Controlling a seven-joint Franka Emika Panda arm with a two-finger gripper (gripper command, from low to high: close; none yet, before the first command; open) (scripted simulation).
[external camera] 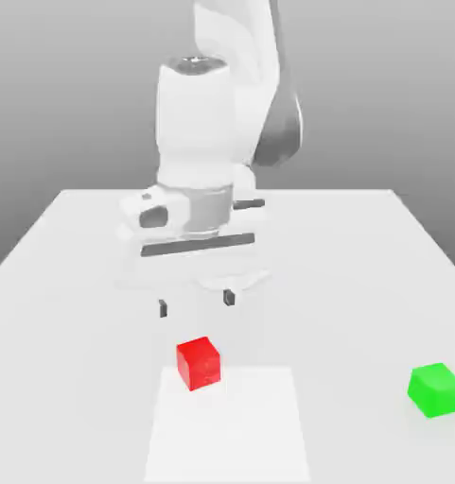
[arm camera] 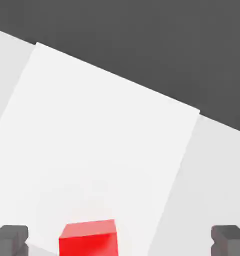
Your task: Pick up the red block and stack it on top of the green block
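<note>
- The red block [external camera: 199, 363] is rendered smooth and faintly glossy.
- The green block [external camera: 434, 388] is rendered smooth, plastic-like.
- The surface [external camera: 363, 284] is shown matt white.

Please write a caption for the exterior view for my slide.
Open pincer hovers above the red block; the green block sits apart on the table.

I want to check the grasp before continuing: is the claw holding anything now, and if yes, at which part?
Nothing is held. The claw is open above the table, and the red block sits apart from its fingers.
</note>
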